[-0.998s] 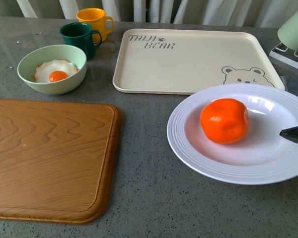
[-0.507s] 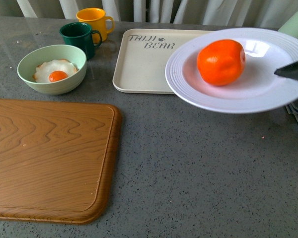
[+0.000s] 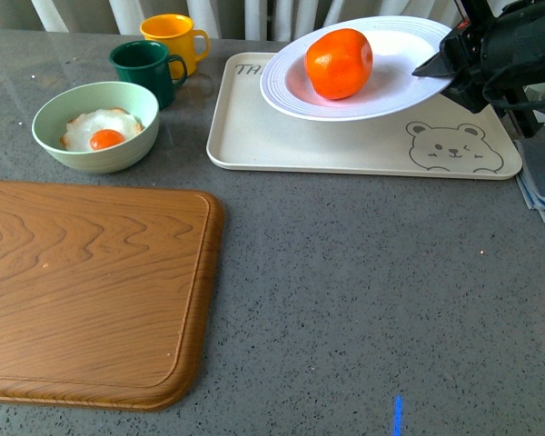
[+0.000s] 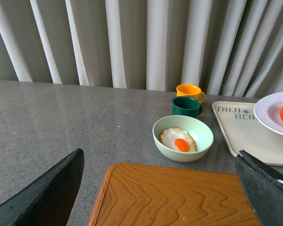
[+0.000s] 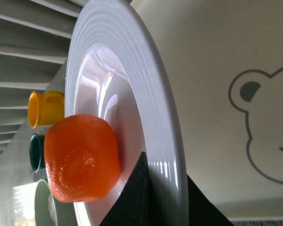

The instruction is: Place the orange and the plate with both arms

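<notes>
Pale curtains back a grey speckled surface (image 3: 363,291). At the left, near the wooden board (image 3: 82,282), the left gripper (image 4: 159,159) hangs with jaws spread wide, holding nothing. Further right, the cream tray (image 3: 345,145) reads "TAIJI BEA…", the rest covered. Over it the plate (image 3: 282,91) appears lifted, the orange (image 3: 339,62) resting in its well. The right gripper (image 3: 440,68) has its jaws pinched on the rim, seemingly so both travel together.

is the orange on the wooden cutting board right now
No, the orange lies in the plate, which the right gripper holds by its rim above the tray.
</notes>
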`<state>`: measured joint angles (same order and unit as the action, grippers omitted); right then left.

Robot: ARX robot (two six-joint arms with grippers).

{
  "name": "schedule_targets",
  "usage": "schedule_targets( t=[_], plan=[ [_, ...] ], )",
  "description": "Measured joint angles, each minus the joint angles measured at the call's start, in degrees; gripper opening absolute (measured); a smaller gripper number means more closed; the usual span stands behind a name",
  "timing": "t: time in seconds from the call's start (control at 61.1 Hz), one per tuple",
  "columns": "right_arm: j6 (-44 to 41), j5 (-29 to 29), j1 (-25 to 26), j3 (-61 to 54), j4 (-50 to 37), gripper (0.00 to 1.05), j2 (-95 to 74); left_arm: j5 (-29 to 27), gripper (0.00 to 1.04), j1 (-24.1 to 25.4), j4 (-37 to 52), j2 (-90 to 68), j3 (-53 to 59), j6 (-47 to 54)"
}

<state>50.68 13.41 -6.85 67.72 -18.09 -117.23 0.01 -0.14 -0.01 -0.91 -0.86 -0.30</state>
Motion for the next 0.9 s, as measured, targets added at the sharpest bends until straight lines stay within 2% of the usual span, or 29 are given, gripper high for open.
schedule_targets(
  t=[0.409,0.9],
  plan=[
    [0.39,-1.18,-0.74,12.35,4.44,0.03,-8.87,0.00,0.96,0.00,0.00,0.00,0.00,0.00],
    [0.81,-1.86,-2.60,16.57,4.85,0.03,-14.10,0.00,0.96,0.00,0.00,0.00,0.00,0.00]
  ],
)
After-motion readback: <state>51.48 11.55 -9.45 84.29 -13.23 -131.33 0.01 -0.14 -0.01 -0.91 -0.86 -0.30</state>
